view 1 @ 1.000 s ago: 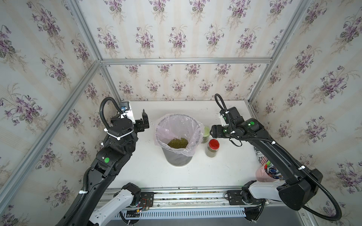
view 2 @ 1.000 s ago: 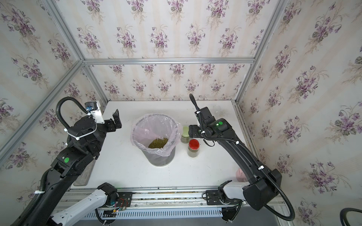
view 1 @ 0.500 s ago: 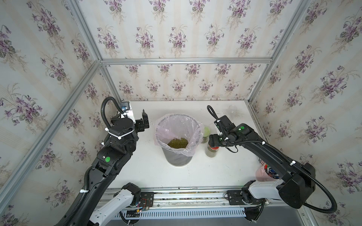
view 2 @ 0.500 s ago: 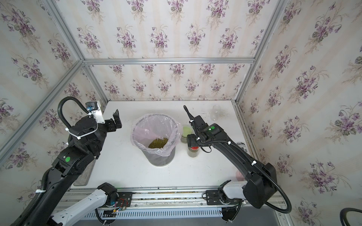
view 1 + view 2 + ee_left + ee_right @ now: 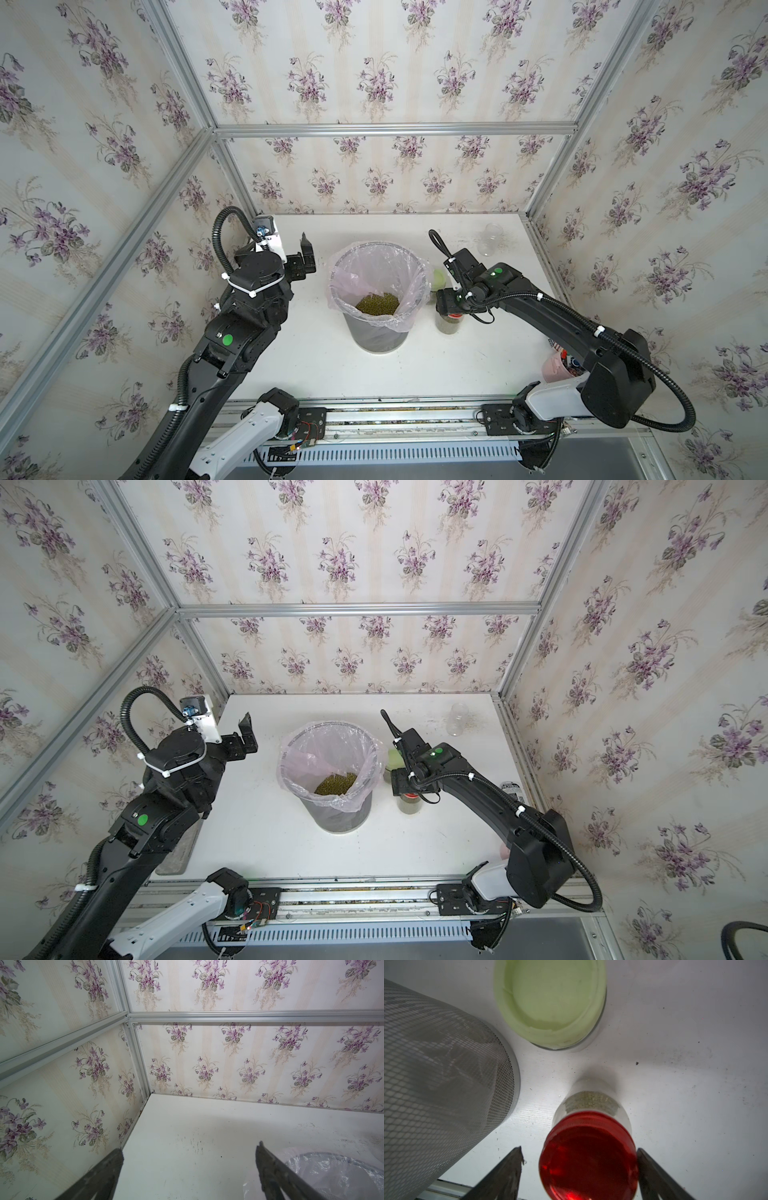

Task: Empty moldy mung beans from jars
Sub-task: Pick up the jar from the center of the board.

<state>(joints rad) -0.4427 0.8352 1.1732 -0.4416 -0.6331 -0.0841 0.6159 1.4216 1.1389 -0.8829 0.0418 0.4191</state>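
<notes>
At centre-left of a top view the left claw [image 5: 307, 255] gapes wide, empty. Mung beans [image 5: 377, 303] lie in the lined bin [image 5: 376, 338] at centre. Just right of it the right claw [image 5: 579, 1148] straddles the red-lidded jar [image 5: 448, 328], open, not gripping it.

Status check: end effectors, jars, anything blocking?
Left end effector open, empty, beside the bin. Right end effector open, jaws straddling the red-lidded jar, capped, beans inside. Green-lidded jar and bin close by, neither between the jaws.
</notes>
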